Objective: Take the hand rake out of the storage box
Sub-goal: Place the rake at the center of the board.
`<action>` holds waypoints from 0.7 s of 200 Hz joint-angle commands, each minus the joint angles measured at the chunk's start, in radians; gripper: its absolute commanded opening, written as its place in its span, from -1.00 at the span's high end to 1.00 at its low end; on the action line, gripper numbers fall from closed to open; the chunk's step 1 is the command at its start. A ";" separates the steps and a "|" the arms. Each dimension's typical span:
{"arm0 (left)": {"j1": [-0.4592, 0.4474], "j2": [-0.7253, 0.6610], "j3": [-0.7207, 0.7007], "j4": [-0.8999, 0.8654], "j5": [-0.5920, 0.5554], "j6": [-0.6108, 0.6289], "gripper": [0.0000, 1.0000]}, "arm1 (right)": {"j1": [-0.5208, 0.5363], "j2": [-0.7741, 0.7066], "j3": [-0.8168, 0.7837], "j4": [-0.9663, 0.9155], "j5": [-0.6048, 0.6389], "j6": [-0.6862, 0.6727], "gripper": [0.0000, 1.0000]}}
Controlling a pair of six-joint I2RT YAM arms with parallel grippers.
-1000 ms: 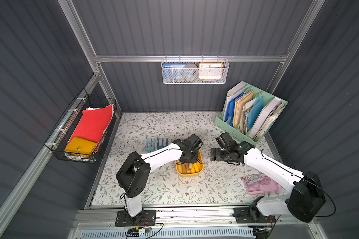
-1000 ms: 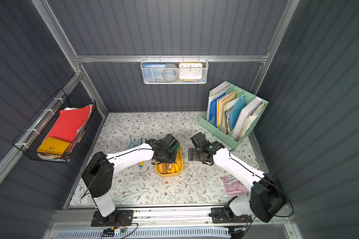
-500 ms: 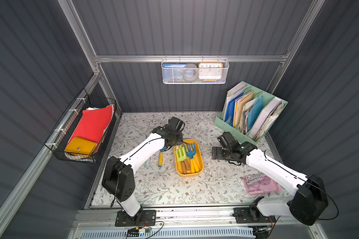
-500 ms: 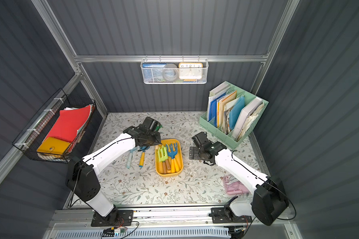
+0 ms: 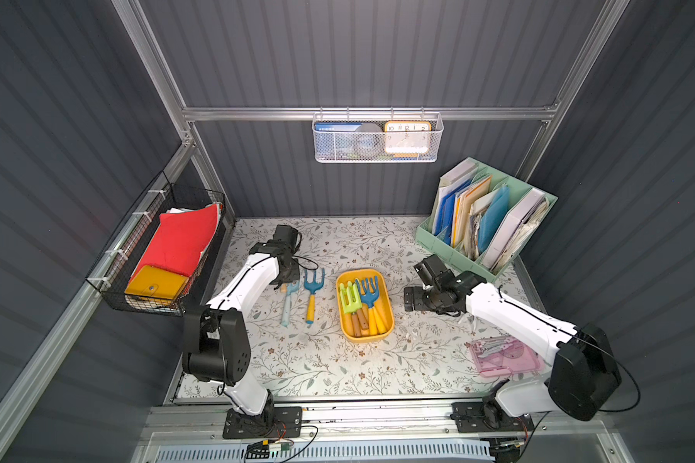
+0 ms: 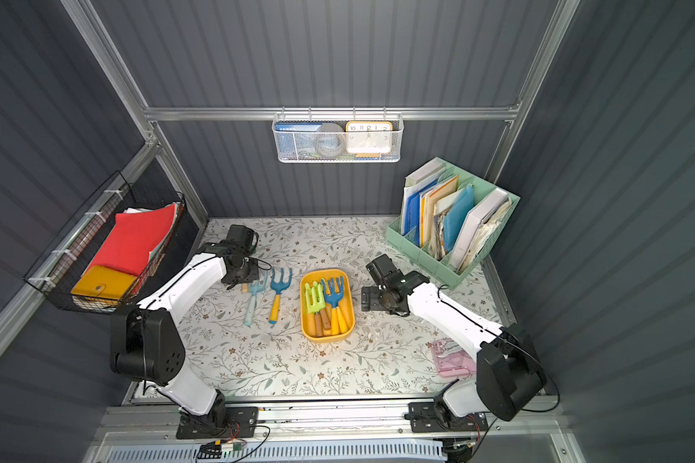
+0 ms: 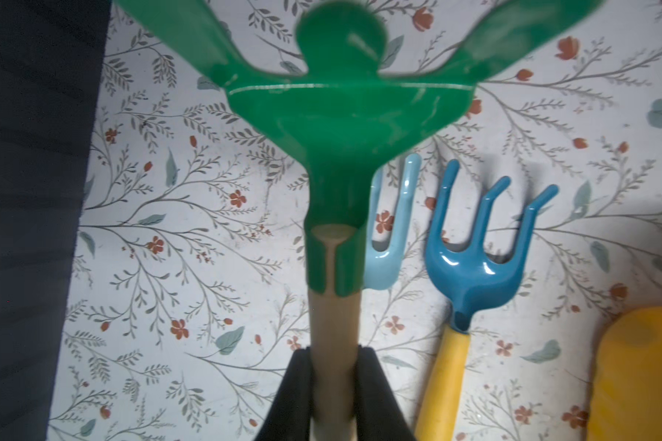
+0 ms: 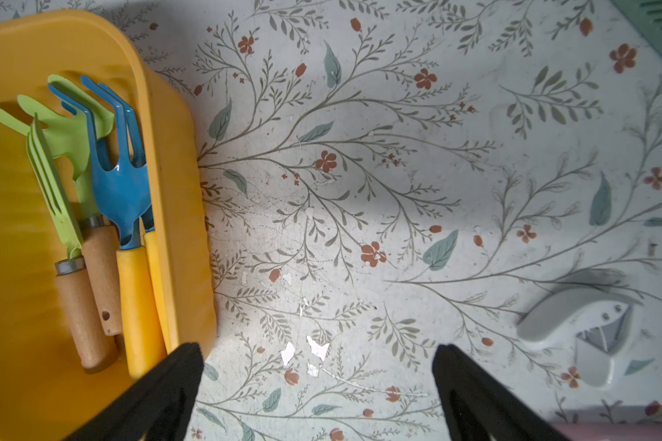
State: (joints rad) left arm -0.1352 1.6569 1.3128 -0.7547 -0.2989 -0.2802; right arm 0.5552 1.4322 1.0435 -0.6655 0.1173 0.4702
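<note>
1. My left tool (image 7: 335, 362) is clamped on the wooden handle of a green hand rake (image 7: 341, 114). The rake is clear of the storage box (image 5: 365, 340) and over the table (image 5: 338, 368), left of centre in both top views.
2. Can't really tell if it's touching down.
3. Right tool (image 8: 318, 357) gapes wide, empty, just right of the box.
4. A light blue rake (image 5: 286, 310) and a blue rake (image 5: 313, 282) lie beside mine. A bunch of rakes (image 5: 362, 304) sit in the box. Only the drop-off is left, I reckon.

Floral tabletop (image 5: 318, 360), yellow storage box (image 5: 364, 338) mid, lt-blue rake (image 5: 285, 310) & blue rake (image 5: 313, 286) beside it, green file organiser (image 5: 438, 246), pink case (image 5: 506, 356)
</note>
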 commanded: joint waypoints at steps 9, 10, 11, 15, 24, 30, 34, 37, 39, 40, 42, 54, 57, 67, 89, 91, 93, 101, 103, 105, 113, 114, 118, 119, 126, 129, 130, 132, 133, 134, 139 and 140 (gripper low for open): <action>0.027 -0.051 -0.092 0.027 -0.075 0.094 0.74 | -0.003 0.023 0.034 0.016 -0.027 -0.023 -0.98; 0.028 -0.052 -0.095 0.029 -0.075 0.094 0.74 | -0.002 0.025 0.035 0.016 -0.028 -0.023 -0.98; 0.030 -0.053 -0.098 0.031 -0.075 0.095 0.75 | -0.003 0.026 0.037 0.016 -0.030 -0.024 -0.98; 0.036 -0.057 -0.109 0.039 -0.075 0.098 0.75 | -0.002 0.033 0.041 0.015 -0.034 -0.025 -0.98; 0.047 -0.063 -0.127 0.048 -0.071 0.110 0.76 | -0.003 0.047 0.051 0.018 -0.044 -0.028 -0.98; 0.052 -0.066 -0.136 0.053 -0.081 0.115 0.77 | -0.002 0.055 0.057 0.018 -0.049 -0.031 -0.98; 0.056 -0.067 -0.142 0.055 -0.092 0.116 0.77 | -0.002 0.059 0.060 0.019 -0.053 -0.031 -0.98; 0.058 -0.068 -0.145 0.056 -0.101 0.117 0.77 | -0.002 0.063 0.061 0.020 -0.055 -0.031 -0.98; 0.061 -0.068 -0.147 0.057 -0.106 0.118 0.77 | -0.002 0.065 0.061 0.021 -0.057 -0.032 -0.98; 0.062 -0.068 -0.149 0.057 -0.109 0.119 0.77 | -0.003 0.066 0.062 0.021 -0.057 -0.032 -0.98; 0.064 -0.069 -0.153 0.059 -0.115 0.120 0.77 | -0.003 0.067 0.062 0.022 -0.057 -0.032 -0.98; 0.073 -0.073 -0.174 0.070 -0.139 0.127 0.75 | -0.002 0.075 0.061 0.030 -0.063 -0.032 -0.98; 0.078 -0.074 -0.179 0.073 -0.141 0.129 0.75 | -0.003 0.078 0.060 0.033 -0.063 -0.032 -0.98; 0.091 -0.078 -0.192 0.081 -0.136 0.136 0.74 | -0.002 0.082 0.059 0.036 -0.066 -0.031 -0.98; 0.098 -0.073 -0.210 0.085 -0.121 0.153 0.73 | -0.003 0.086 0.059 0.037 -0.067 -0.031 -0.98; 0.098 -0.071 -0.209 0.084 -0.121 0.152 0.73 | -0.003 0.086 0.059 0.037 -0.067 -0.031 -0.98; 0.098 -0.069 -0.208 0.082 -0.121 0.152 0.73 | -0.002 0.086 0.059 0.037 -0.067 -0.031 -0.98; 0.099 -0.063 -0.203 0.077 -0.125 0.148 0.74 | -0.002 0.084 0.059 0.037 -0.068 -0.032 -0.98; 0.099 -0.062 -0.204 0.077 -0.127 0.148 0.74 | -0.002 0.083 0.059 0.037 -0.067 -0.032 -0.98; 0.099 -0.062 -0.204 0.077 -0.128 0.148 0.74 | -0.002 0.083 0.059 0.036 -0.068 -0.031 -0.98; 0.100 -0.055 -0.202 0.077 -0.135 0.153 0.74 | -0.002 0.077 0.057 0.035 -0.068 -0.031 -0.98; 0.100 -0.054 -0.202 0.077 -0.136 0.154 0.74 | -0.003 0.077 0.057 0.035 -0.067 -0.030 -0.98; 0.099 -0.048 -0.201 0.075 -0.140 0.159 0.74 | -0.003 0.076 0.055 0.035 -0.067 -0.030 -0.98; 0.099 -0.047 -0.200 0.075 -0.141 0.159 0.74 | -0.003 0.075 0.055 0.037 -0.067 -0.030 -0.98; 0.100 -0.034 -0.199 0.072 -0.156 0.163 0.74 | -0.003 0.073 0.052 0.038 -0.064 -0.029 -0.98; 0.099 -0.029 -0.198 0.070 -0.164 0.167 0.74 | -0.003 0.073 0.050 0.038 -0.064 -0.028 -0.98; 0.100 -0.027 -0.198 0.069 -0.166 0.168 0.74 | -0.003 0.073 0.050 0.038 -0.064 -0.028 -0.98; 0.099 -0.023 -0.197 0.068 -0.170 0.168 0.74 | -0.003 0.071 0.049 0.039 -0.062 -0.028 -0.98; 0.099 -0.022 -0.196 0.068 -0.172 0.169 0.74 | -0.003 0.071 0.049 0.038 -0.062 -0.028 -0.98; 0.100 -0.020 -0.196 0.067 -0.173 0.170 0.75 | -0.003 0.071 0.049 0.038 -0.062 -0.028 -0.98; 0.099 -0.011 -0.196 0.066 -0.177 0.175 0.76 | -0.003 0.071 0.049 0.038 -0.062 -0.027 -0.98; 0.099 -0.010 -0.195 0.066 -0.178 0.175 0.76 | -0.003 0.071 0.049 0.038 -0.062 -0.027 -0.98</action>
State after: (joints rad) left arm -0.0387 1.6142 1.1088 -0.6823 -0.4221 -0.1402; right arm 0.5552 1.5146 1.0866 -0.6273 0.0517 0.4507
